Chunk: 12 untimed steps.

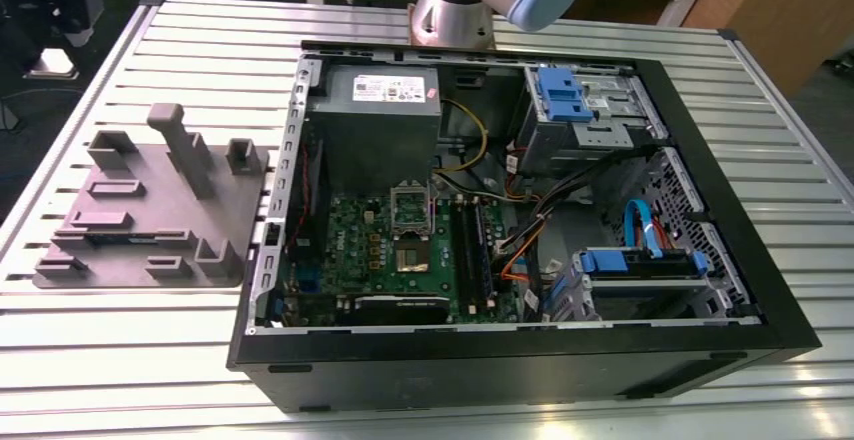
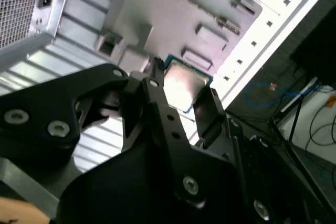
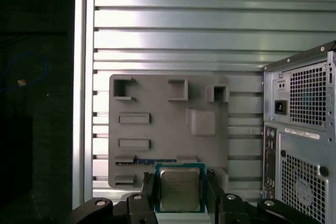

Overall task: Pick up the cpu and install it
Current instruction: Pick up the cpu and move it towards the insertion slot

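Asker: Where is the cpu?

Describer: The cpu (image 3: 179, 188) is clamped in the end effector (image 3: 180, 181). Two black fingers (image 3: 148, 191) press on opposite edges of the chip. In the first wrist view its silvery metal top, framed by a thin green border, faces the camera.

Asker: How does it sit relative to the grey plate?

Describer: The grey plate (image 3: 168, 129), with its upright blocks, lies flat on the slatted metal tabletop (image 3: 173, 30). The cpu is held clear of the plate, not touching it. In both wrist views it is seen in front of one edge of the plate.

Asker: What else is near the plate?

Describer: In the exterior view, an open computer case (image 1: 534, 360) stands just beside the plate, on the exterior view's right of it. The case's green motherboard (image 1: 400, 255) is exposed. The robot arm (image 1: 461, 5) rises beyond the case, well apart from the plate.
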Available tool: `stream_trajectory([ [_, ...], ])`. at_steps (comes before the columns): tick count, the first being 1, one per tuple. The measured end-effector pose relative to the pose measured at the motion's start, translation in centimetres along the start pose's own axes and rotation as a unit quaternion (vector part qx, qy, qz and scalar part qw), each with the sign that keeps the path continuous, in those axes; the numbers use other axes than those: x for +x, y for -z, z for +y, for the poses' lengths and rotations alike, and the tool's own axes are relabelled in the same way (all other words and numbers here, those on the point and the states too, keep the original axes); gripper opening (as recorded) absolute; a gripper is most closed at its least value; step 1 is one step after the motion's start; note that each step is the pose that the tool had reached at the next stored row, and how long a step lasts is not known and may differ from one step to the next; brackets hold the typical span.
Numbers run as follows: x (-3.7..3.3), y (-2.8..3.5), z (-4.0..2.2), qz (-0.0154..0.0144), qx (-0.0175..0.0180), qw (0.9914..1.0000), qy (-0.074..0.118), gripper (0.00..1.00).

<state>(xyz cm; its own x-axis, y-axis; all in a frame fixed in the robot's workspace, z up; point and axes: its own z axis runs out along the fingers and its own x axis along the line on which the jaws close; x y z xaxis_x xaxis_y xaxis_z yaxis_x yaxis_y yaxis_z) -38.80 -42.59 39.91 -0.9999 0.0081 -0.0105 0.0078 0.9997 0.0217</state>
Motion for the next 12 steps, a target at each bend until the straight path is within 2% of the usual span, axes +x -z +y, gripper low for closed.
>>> stream_trajectory([
  [2, -0.09, -0.06, -0.27, -0.0001, 0.0, 1.0, 0.0, 0.47],
  [6, -0.71, -0.11, -0.31, 0.0, 0.0, 1.0, 0.0, 0.47],
  [12, -2.9, -0.2, -0.29, 0.0, 0.0, 1.0, 0.0, 0.47],
])
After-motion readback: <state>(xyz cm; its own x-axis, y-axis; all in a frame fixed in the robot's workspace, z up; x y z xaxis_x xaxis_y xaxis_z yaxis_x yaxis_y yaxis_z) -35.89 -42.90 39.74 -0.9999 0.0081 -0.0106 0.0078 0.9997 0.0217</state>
